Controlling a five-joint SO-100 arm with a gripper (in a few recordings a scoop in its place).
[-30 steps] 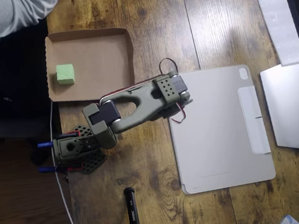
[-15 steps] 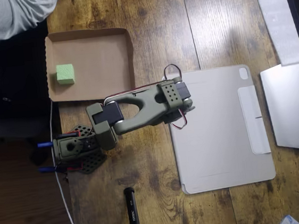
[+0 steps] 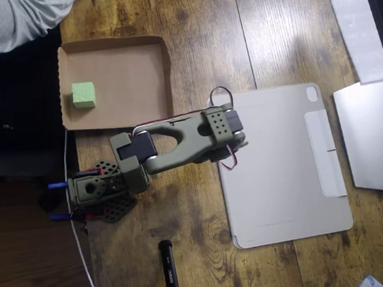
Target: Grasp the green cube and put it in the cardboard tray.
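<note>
1. Counting first, from the overhead view: one green cube (image 3: 83, 95), one cardboard tray (image 3: 135, 60), one grey tablet cover (image 3: 281, 163), all on one wooden table (image 3: 200, 33).
2. One black cylindrical object (image 3: 169, 272) stands at the bottom edge of that view, and one white cable (image 3: 78, 217) runs down the table's left side.
3. One person's grey sleeve (image 3: 7, 22) shows at the top left corner.
4. The green cube lies inside the cardboard tray, near its left rim and about halfway down it, resting flat on the tray floor.
5. My arm (image 3: 171, 142) is olive green; my base (image 3: 94, 191) sits just below the tray's lower left corner.
6. From there my arm reaches to the right, with my wrist end over the left edge of the tablet cover, well apart from the cube.
7. My gripper is hidden under my own wrist, so I cannot tell whether my jaws are apart or together.
</note>
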